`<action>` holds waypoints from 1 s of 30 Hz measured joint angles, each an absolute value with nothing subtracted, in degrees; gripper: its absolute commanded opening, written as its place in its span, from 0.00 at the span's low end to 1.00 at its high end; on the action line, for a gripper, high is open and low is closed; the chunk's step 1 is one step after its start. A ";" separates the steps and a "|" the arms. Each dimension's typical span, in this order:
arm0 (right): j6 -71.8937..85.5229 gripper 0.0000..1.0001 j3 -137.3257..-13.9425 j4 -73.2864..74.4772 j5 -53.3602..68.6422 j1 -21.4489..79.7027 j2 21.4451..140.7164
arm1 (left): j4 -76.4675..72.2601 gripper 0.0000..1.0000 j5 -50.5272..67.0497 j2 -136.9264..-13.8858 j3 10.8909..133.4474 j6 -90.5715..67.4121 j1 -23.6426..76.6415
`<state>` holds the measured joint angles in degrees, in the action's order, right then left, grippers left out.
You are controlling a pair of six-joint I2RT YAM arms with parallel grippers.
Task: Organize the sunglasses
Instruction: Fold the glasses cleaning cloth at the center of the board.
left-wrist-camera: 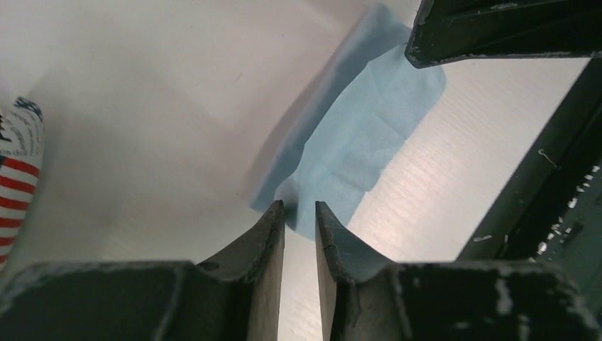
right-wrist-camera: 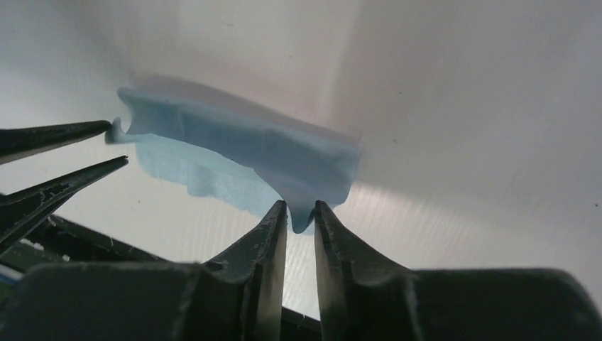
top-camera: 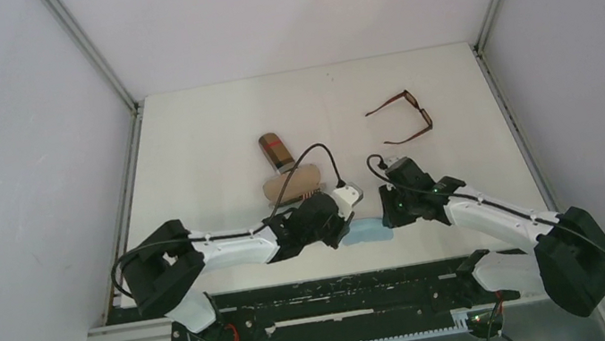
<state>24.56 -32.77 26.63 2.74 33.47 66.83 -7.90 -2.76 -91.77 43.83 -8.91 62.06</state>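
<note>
White desk [top-camera: 211, 130], light blue cloth [top-camera: 369, 231] between left fingers [left-wrist-camera: 266, 270] and right fingers [right-wrist-camera: 268, 263], dark brown sunglasses [top-camera: 404, 116] well beyond them

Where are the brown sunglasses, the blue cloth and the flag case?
brown sunglasses [top-camera: 417, 110]: top view, on the bridge.
blue cloth [left-wrist-camera: 369, 131]: left wrist view, on its middle.
flag case [left-wrist-camera: 18, 177]: left wrist view, striped end.

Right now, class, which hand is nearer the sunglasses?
Right. The right hand is at the cloth's right end, nearer the arms' bases than the sunglasses; the left hand is at the cloth's left end, farther away.
</note>
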 measured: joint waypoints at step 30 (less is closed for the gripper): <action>30.39 0.44 -31.62 26.85 2.28 26.02 66.41 | -7.16 0.56 -10.55 -84.03 41.45 -24.18 60.69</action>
<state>30.39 -31.62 26.85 2.28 26.02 66.41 -7.16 -10.55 -84.03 41.45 -24.18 60.69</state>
